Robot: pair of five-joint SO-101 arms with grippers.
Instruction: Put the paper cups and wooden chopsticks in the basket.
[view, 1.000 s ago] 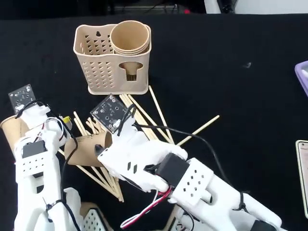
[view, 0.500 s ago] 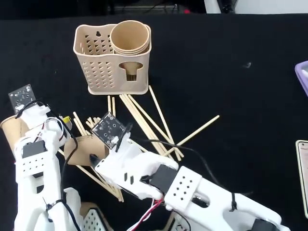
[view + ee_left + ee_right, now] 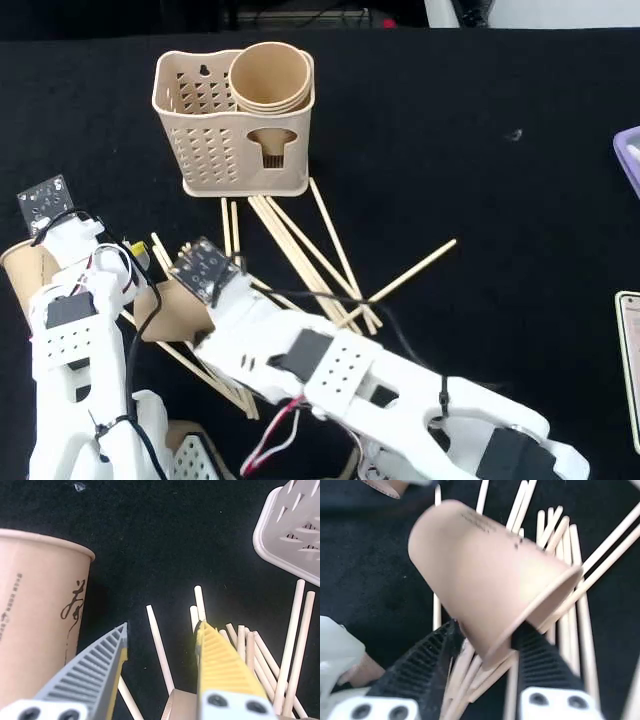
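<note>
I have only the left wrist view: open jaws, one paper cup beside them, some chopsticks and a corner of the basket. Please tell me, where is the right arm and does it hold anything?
Observer: The right gripper has its jaws open on either side of the wall of a second paper cup, which lies tipped over on the chopsticks.
Operator: Is anything inside the basket already?
Observer: Yes. The basket holds stacked cups in one compartment.
Operator: Do all the chopsticks lie together?
Observer: No. One stray chopstick lies slanted across the others and reaches out to the side.
</note>
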